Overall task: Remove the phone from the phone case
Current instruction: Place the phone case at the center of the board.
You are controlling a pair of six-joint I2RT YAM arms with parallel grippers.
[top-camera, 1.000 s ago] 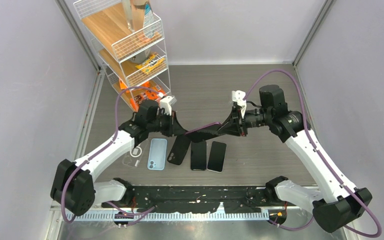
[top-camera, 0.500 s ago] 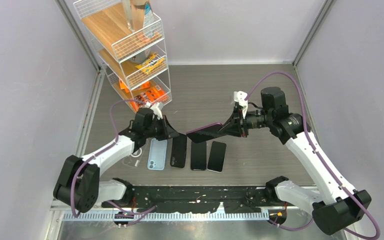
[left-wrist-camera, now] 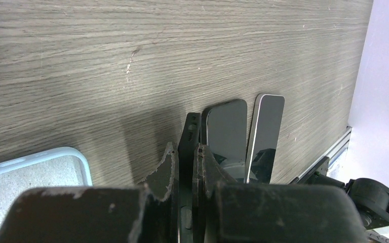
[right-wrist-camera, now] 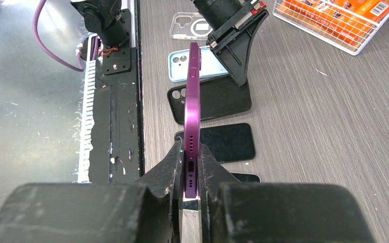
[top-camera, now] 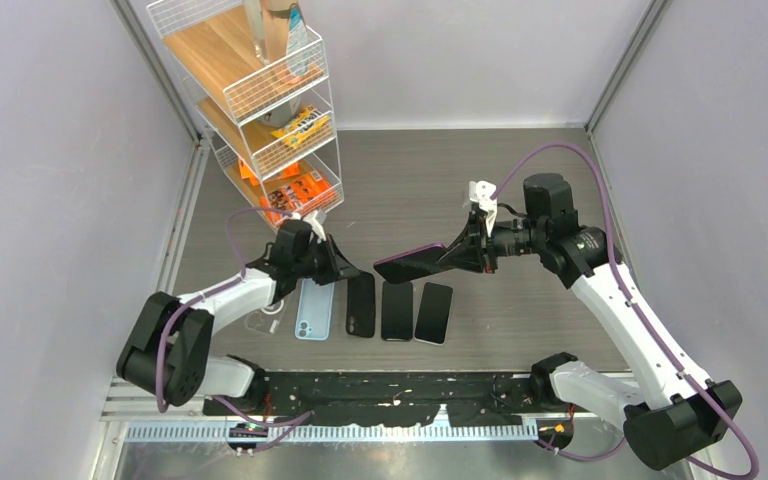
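Observation:
My right gripper [top-camera: 457, 258] [right-wrist-camera: 192, 147] is shut on the bottom end of the purple phone [top-camera: 407, 264] [right-wrist-camera: 193, 86]. It holds the phone bare and edge-up above the table. The empty black phone case [top-camera: 360, 303] [right-wrist-camera: 210, 99] lies down on the table, in a row between a light blue case and the dark phones. My left gripper [top-camera: 344, 270] [left-wrist-camera: 185, 150] is shut on the far end of the black case, seen edge-on in the left wrist view [left-wrist-camera: 189, 132].
A light blue case [top-camera: 315, 307] and a clear case [top-camera: 265, 319] lie left of the black case. Two dark phones [top-camera: 397, 310] [top-camera: 434, 312] lie to its right. A wire shelf rack [top-camera: 260, 95] with snack packets stands at the back left. The arm mounting rail [top-camera: 400, 385] runs along the near edge.
My left gripper has pulled the black case away from the phone and lowered it to the table beside the blue case. The right gripper holds the purple phone almost still.

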